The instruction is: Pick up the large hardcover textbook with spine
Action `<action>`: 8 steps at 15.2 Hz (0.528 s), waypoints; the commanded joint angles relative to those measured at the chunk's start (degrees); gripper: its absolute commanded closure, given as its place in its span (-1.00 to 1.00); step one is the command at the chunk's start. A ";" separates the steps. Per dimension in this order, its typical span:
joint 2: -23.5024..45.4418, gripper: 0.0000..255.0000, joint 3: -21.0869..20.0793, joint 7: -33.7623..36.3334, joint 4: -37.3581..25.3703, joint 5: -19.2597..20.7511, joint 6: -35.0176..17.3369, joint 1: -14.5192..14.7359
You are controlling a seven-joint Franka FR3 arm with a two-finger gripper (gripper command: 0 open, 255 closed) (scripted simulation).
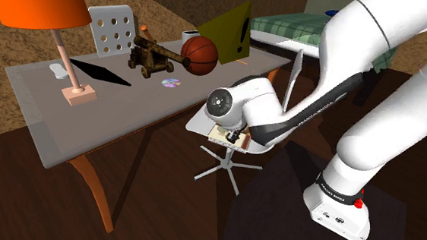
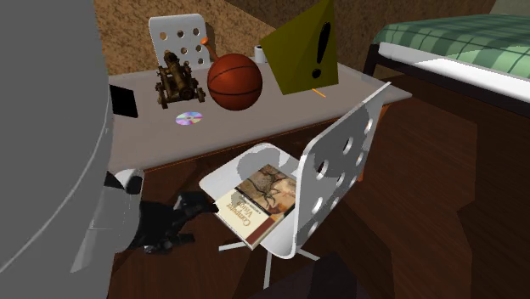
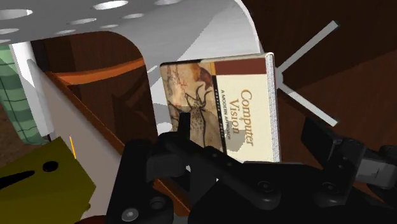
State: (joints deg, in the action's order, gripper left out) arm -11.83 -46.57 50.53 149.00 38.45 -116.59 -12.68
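Desk takes the shoulder view's left. On it, left to right, I see an orange-shaded lamp, a flat black slab, a brown toy cannon, a disc lying flat nearer the desk's near edge, a basketball, and an olive-yellow sign with a black exclamation mark, standing at the far right end. A white perforated chair back shows behind the desk. Right of the desk stands a white swivel chair with holes in its backrest. Far right, beyond it, is a bed with a green checked cover.

Target textbook lies flat on the swivel chair's seat, cover up, with the tan title strip toward the seat's near edge in the second exterior view. In the wrist view I read "Computer Vision" on the tan band, beside a brownish cover picture of animals. White page edges run along the tan band's outer side.

My gripper sits low, just left of the seat in the second exterior view, near the textbook and apart from it. In the wrist view the fingers stand apart and clamp nothing, and the textbook lies just ahead of them. In the shoulder view the arm covers most of the seat, and a corner of the textbook shows below the wrist.
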 commanded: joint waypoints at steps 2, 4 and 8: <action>15.96 -1.00 -4.81 13.91 -4.29 16.78 7.55 -3.78; 26.36 -1.00 -2.90 20.55 -7.27 25.77 14.90 -1.37; 42.07 -1.00 5.55 27.82 -13.29 37.99 26.31 6.62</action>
State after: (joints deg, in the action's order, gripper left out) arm 26.11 -43.31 76.66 137.42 72.89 -93.28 -7.92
